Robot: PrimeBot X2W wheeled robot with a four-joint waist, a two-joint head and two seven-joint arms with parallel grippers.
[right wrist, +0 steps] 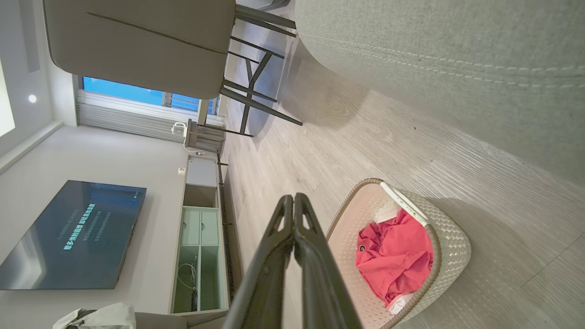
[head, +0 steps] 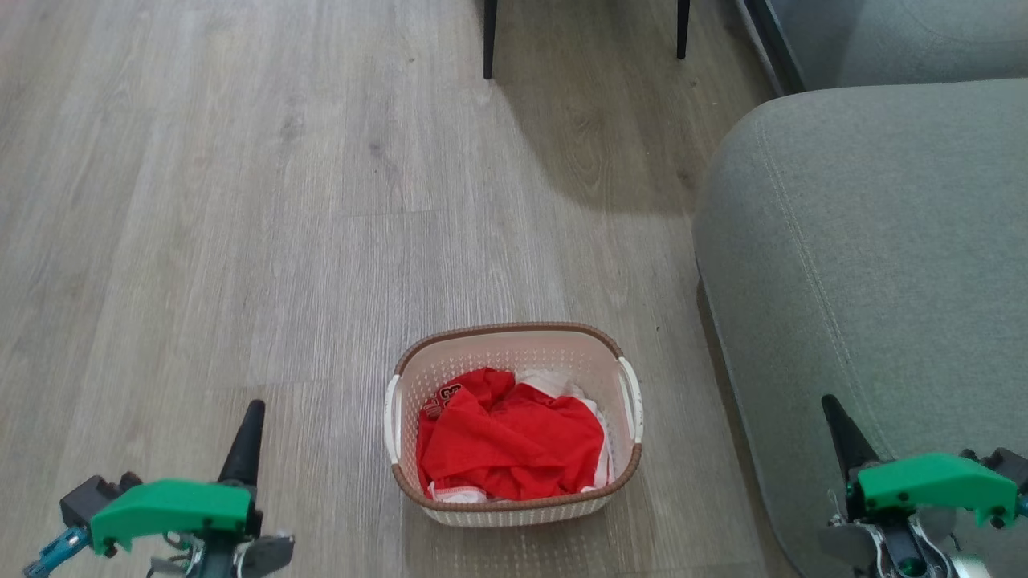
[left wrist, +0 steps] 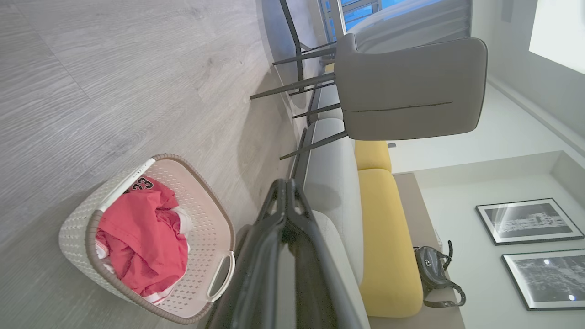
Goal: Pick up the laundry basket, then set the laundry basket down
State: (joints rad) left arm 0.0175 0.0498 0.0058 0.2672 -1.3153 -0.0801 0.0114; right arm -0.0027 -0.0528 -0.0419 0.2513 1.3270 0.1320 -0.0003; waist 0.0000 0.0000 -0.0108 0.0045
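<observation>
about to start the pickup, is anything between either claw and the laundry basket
Nothing visible. Only bare wood floor lies between the left claw and the laundry basket. The right claw shows over the edge of the grey sofa, beside the basket.

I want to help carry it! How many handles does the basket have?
2. On the laundry basket, the left handle faces the open floor and the right handle faces the grey sofa.
</observation>
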